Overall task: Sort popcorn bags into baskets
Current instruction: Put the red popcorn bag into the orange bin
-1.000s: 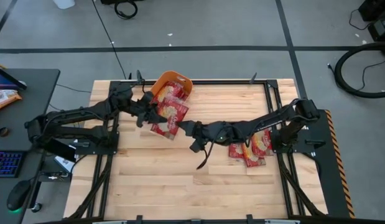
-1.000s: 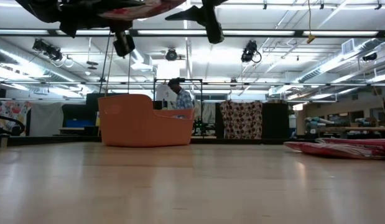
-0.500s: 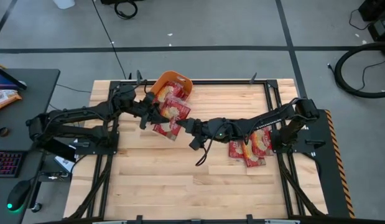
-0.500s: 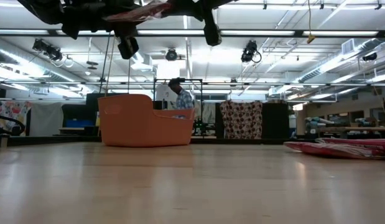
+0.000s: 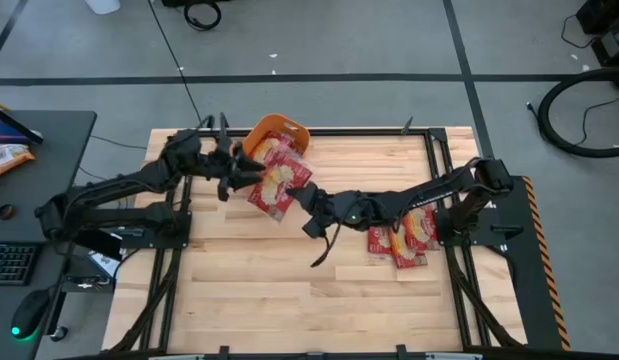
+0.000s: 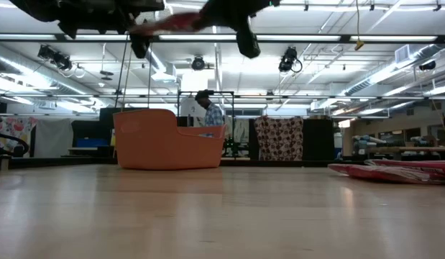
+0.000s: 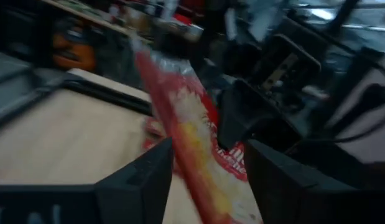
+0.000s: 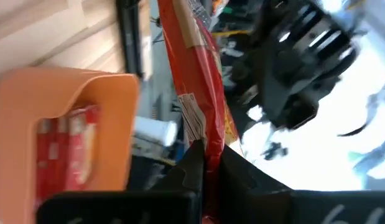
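One red popcorn bag [image 5: 277,180] hangs in the air just on the near side of the orange basket [image 5: 281,130], high above the table in the low view [image 6: 175,21]. My right gripper [image 5: 297,196] is shut on its right end. My left gripper [image 5: 239,172] is open at its left end. Its two fingers stand on either side of the bag [image 7: 186,118] with a gap on each side. The basket [image 8: 86,93] holds red packets [image 8: 68,149]. Several more popcorn bags [image 5: 401,240] lie flat on the table at the right. My right gripper pinches the bag's edge [image 8: 201,134] between its two fingers, at the end that faces the table's right. The fingers come nearly level from the right. The bag juts out past them edge-on, slanting and clear of the table and basket.
Black frame rails [image 5: 434,170] run along the table's sides. The near half of the wooden table [image 5: 289,290] is bare. A person [image 6: 208,111] stands in the room beyond the basket. A desk with a keyboard [image 5: 9,262] is off the table's left.
My right gripper has taken hold of the bag's right end. My left gripper has let go and drawn back a little toward the table's far left. The bag, near level before, now slants with its left end lower, and it has shifted toward the basket.
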Controlling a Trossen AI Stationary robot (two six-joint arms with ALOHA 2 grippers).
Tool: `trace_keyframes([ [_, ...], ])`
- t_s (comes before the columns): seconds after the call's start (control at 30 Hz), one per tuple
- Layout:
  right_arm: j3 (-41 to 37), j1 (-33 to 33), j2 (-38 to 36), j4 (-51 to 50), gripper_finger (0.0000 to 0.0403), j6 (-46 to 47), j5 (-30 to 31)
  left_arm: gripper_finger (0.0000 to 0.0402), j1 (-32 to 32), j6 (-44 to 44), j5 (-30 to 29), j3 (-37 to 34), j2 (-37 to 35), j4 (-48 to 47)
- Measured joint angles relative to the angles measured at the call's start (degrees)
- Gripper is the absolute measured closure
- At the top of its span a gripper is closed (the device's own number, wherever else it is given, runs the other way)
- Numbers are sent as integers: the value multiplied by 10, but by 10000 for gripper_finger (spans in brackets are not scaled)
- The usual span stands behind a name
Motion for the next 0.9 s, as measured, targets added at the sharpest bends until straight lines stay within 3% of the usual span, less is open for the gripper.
trace_keyframes([
  [0.2, 0, -58, 0, -75, 370, 140, -32, 200, 7, 107, -98, 0, -65, -109],
  [0.53, 4, -150, 27, -86, 371, 254, -102, 207, -52, 172, -155, -6, -144, -179],
  [0.73, 29, -185, 80, -76, 371, 267, -121, 208, -129, 174, -226, -79, -179, -149],
  [0.9, 78, -210, 136, -76, 371, 281, -150, 208, -168, 157, -249, -136, -227, -107],
])
